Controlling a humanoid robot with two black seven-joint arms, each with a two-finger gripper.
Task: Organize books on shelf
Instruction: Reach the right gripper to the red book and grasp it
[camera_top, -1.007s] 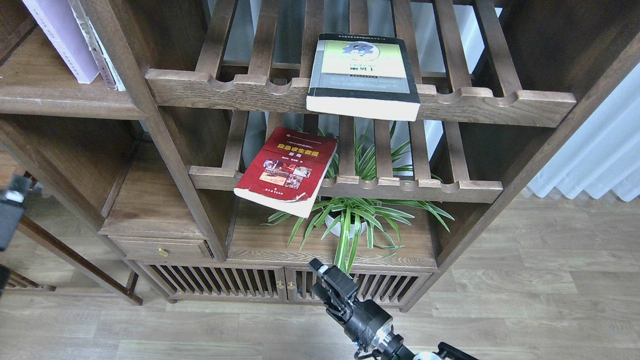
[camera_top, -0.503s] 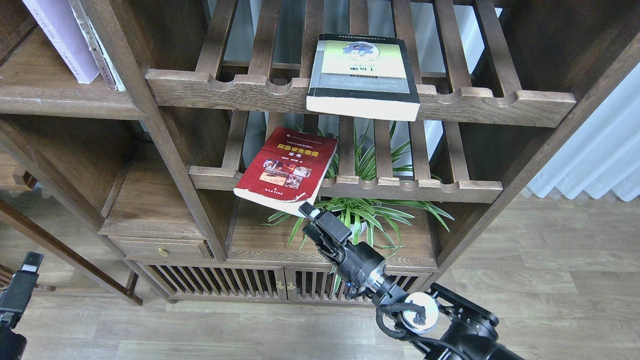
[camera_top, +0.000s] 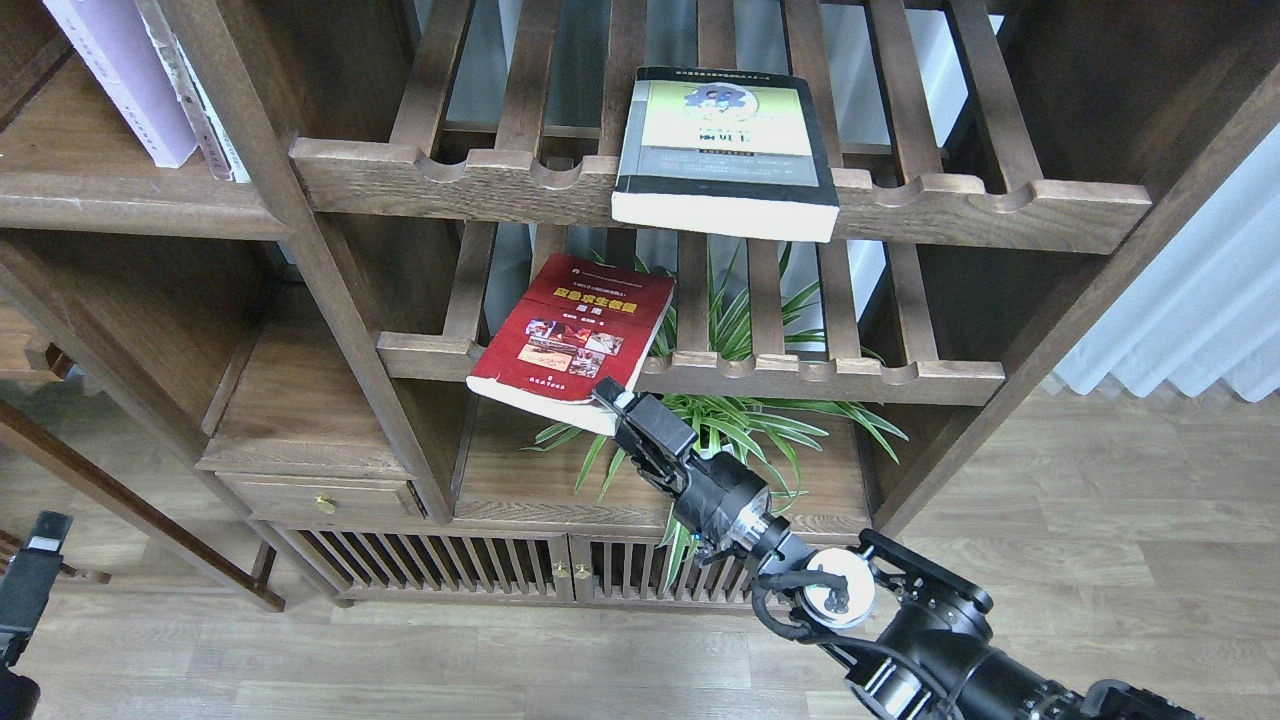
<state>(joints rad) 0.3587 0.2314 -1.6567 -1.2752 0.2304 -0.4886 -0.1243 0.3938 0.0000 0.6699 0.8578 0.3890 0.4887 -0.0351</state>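
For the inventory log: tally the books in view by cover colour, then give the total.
Yellow-green, black-edged book: 1
Red book: 1
Pale lavender book: 1
Total: 3. Thin spines beside the lavender one are too cropped to count.

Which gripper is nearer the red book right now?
Right. The right gripper is at the red book's lower right corner, where it overhangs the slatted rack. The left gripper sits low at the far left edge, well away from it.

The wood-plank floor carries the walnut bookcase.
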